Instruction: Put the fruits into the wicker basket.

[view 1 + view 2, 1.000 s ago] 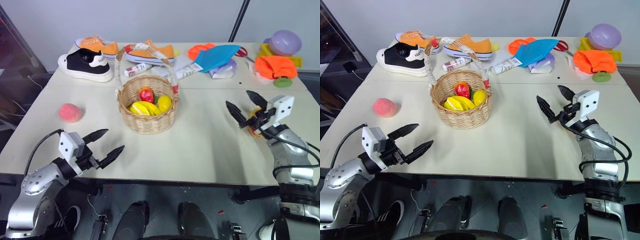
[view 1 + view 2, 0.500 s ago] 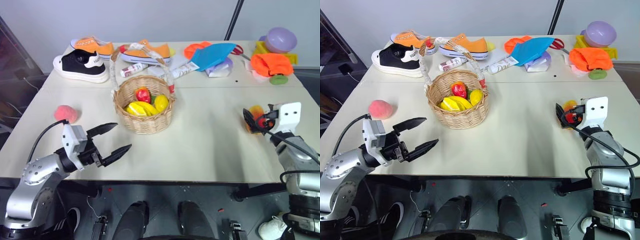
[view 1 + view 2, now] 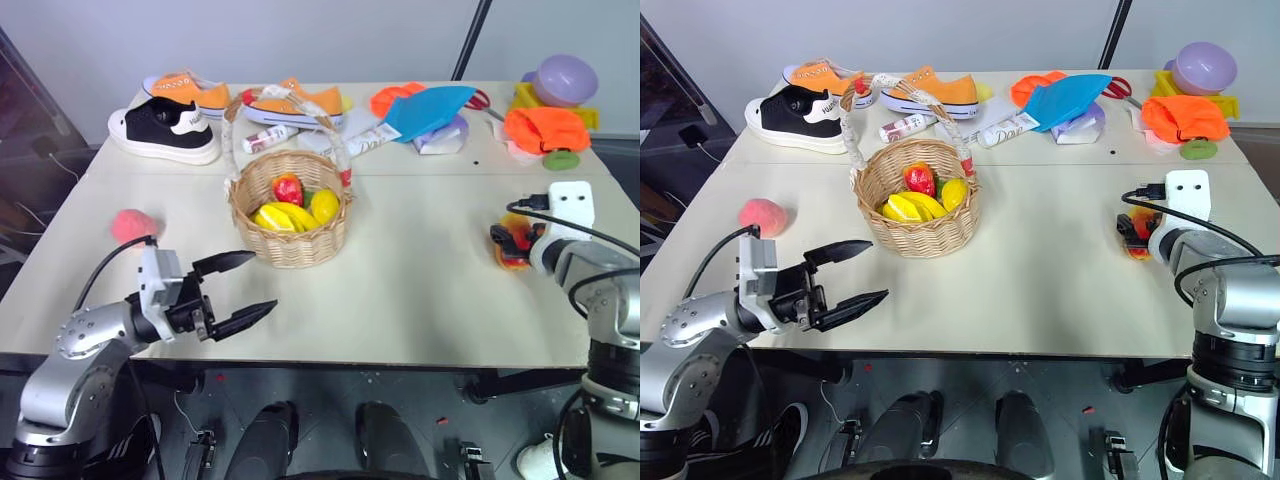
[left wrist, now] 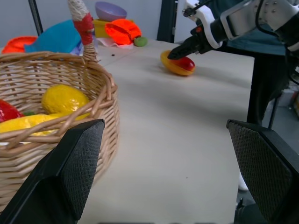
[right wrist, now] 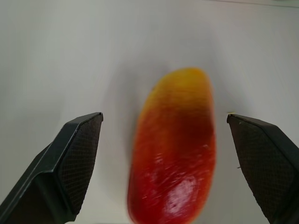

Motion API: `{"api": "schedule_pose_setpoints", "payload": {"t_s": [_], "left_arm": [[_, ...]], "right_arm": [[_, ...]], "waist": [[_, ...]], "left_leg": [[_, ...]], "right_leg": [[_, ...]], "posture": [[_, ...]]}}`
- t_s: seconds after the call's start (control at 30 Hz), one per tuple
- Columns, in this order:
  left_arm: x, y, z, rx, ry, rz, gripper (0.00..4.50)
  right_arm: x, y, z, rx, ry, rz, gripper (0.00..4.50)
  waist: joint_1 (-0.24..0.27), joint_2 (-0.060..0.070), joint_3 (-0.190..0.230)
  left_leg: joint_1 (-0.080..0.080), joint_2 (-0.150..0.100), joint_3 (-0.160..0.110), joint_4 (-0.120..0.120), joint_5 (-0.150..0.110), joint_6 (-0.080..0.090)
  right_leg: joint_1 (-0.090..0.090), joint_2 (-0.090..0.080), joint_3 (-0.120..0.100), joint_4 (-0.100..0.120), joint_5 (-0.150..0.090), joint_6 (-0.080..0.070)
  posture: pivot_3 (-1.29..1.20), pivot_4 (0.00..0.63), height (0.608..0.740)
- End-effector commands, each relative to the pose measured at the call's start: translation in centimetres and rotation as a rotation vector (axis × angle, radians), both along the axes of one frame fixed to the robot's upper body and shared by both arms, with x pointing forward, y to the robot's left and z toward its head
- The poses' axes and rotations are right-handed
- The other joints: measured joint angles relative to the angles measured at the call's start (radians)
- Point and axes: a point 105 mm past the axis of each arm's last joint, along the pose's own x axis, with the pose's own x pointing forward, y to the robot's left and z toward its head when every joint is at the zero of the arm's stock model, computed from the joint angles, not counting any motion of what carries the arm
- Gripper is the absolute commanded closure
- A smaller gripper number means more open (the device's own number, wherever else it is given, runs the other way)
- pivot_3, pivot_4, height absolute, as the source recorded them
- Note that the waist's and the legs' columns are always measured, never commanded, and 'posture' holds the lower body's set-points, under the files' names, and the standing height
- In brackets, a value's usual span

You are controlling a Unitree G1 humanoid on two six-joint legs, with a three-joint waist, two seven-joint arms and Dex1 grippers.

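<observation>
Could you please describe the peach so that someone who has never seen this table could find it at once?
Start at the wicker basket in the middle of the table, then look towards the table's left edge. The peach lies there alone on the bare surface, beyond the open left gripper. It is round, fuzzy and pink-red, unlike the oval red-to-yellow mango on the right side.

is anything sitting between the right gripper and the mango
Nothing visible does. In the right wrist view the mango lies on bare table straight ahead between the open fingers, with no other object in the gap. The right gripper sits right over it.
</observation>
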Motion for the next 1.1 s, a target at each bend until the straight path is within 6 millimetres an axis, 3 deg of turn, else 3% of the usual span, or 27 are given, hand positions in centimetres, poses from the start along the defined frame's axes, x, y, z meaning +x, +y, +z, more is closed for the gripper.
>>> {"api": "schedule_pose_setpoints", "payload": {"t_s": [0.03,0.17,0.43,0.5,0.63,0.77,0.87,0.93,1.0,1.07,1.1], "left_arm": [[-0.1,-0.1,0.4,-0.003,-0.032,0.007,0.00],[-0.1,0.4,0.0,0.000,-0.022,0.027,0.00],[-0.2,0.5,-0.1,0.004,-0.025,0.045,0.00],[-0.1,0.5,0.0,0.000,-0.029,0.050,0.00],[-0.1,0.7,0.0,-0.005,-0.031,0.060,0.00],[-0.1,0.8,-0.2,-0.005,-0.027,0.073,0.00],[0.0,0.8,-0.2,-0.010,-0.029,0.079,0.00],[0.3,1.3,0.0,-0.019,-0.038,0.117,0.00],[0.9,2.5,0.2,-0.042,-0.046,0.190,0.00],[1.1,3.7,0.1,-0.050,-0.051,0.250,0.00],[1.1,4.1,0.0,-0.050,-0.051,0.268,0.00]], "right_arm": [[0.3,-0.9,0.2,0.026,-0.005,0.006,0.05],[0.7,-2.5,-0.5,0.012,0.011,-0.036,0.05],[1.3,-2.0,-2.2,0.140,0.024,-0.038,0.05],[1.5,-2.1,-1.9,0.141,-0.006,-0.048,0.57],[1.9,-2.0,-1.1,0.141,-0.048,-0.039,2.28],[1.7,-1.9,-0.7,0.102,-0.068,-0.035,2.33],[1.8,-0.8,-0.1,0.095,-0.096,0.039,2.33],[1.8,2.4,1.3,0.084,-0.154,0.246,2.33],[0.5,7.5,3.2,0.157,-0.220,0.539,2.33],[-2.5,12.1,5.0,0.225,-0.240,0.851,2.33],[-3.6,13.3,5.3,0.234,-0.224,0.942,2.33]], "waist": [[0.000,0.000,0.000],[-0.003,0.000,0.000],[-0.002,0.000,0.000],[-0.002,0.000,0.000],[-0.002,0.000,0.000],[-0.002,0.000,0.000],[-0.002,0.000,0.000],[-0.003,0.000,0.000],[-0.005,0.000,0.000],[-0.006,0.001,0.000],[-0.005,0.001,0.001]], "left_leg": [[0.000,0.000,0.000,0.000,0.000,0.000],[0.000,0.000,0.001,0.000,0.000,0.000],[0.000,0.000,0.000,0.000,0.000,0.000],[0.000,0.000,0.000,0.000,0.000,0.000],[0.000,0.000,0.000,0.000,0.000,0.000],[0.001,0.000,0.000,0.000,0.000,0.000],[0.000,0.000,0.000,0.000,0.000,0.000],[0.000,0.000,0.000,0.000,0.000,0.000],[0.001,0.001,0.000,0.000,0.000,0.000],[0.001,0.001,0.000,0.000,0.000,0.000],[0.001,0.002,0.000,0.000,0.000,0.001]], "right_leg": [[0.000,0.000,0.000,0.000,0.000,0.000],[0.000,0.000,0.000,0.000,0.000,0.000],[0.000,0.000,0.000,0.000,0.000,0.001],[0.000,0.000,0.000,0.000,0.000,0.001],[0.000,0.000,0.000,0.000,0.000,0.001],[0.000,0.000,0.000,0.000,0.000,0.001],[0.000,0.000,0.000,0.000,0.000,0.001],[0.000,0.000,0.000,0.000,0.000,0.001],[0.000,0.001,0.000,0.000,0.001,0.003],[0.000,0.002,0.000,0.000,0.002,0.003],[0.000,0.002,0.000,0.001,0.002,0.004]], "posture": [[0.00,0.150,0.740],[0.00,0.150,0.740],[0.00,0.150,0.740],[0.00,0.150,0.740],[0.00,0.150,0.740],[0.00,0.150,0.740],[0.00,0.150,0.740],[0.00,0.150,0.740],[0.00,0.150,0.740],[0.00,0.150,0.740],[0.00,0.150,0.740]]}}
